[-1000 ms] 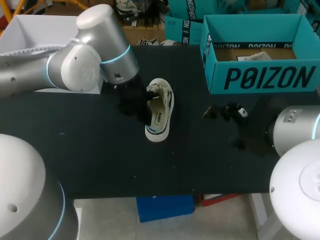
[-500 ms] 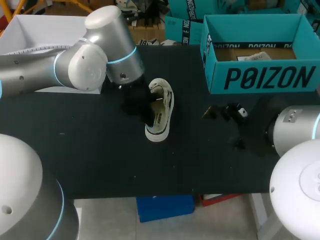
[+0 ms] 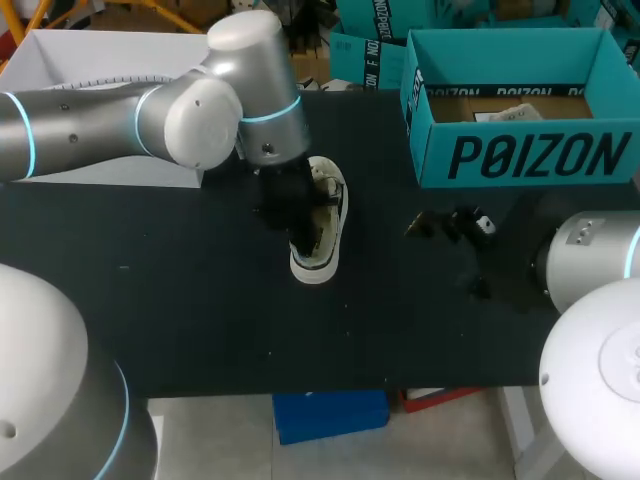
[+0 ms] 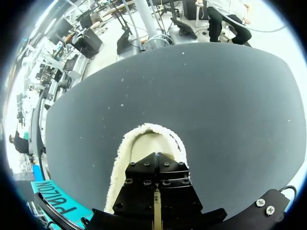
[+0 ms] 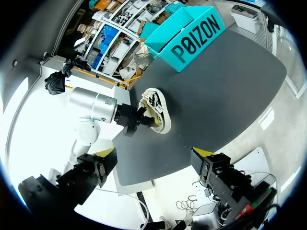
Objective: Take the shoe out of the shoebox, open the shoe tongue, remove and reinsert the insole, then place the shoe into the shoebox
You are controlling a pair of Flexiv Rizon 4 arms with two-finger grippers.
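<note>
The right gripper [image 5: 153,154] hangs with its yellow tips spread wide and empty, well apart from the shoe [image 3: 324,240]. The shoe lies on the black table [image 3: 180,300]. The left gripper [image 3: 300,215] is down over its opening; whether it grips cannot be told. The teal shoebox [image 3: 520,155] stands beyond.

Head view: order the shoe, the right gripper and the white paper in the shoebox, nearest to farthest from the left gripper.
1. shoe: directly under the left gripper.
2. right gripper: off to the shoe's right.
3. white paper: inside the shoebox, near the middle of its front wall.
</note>
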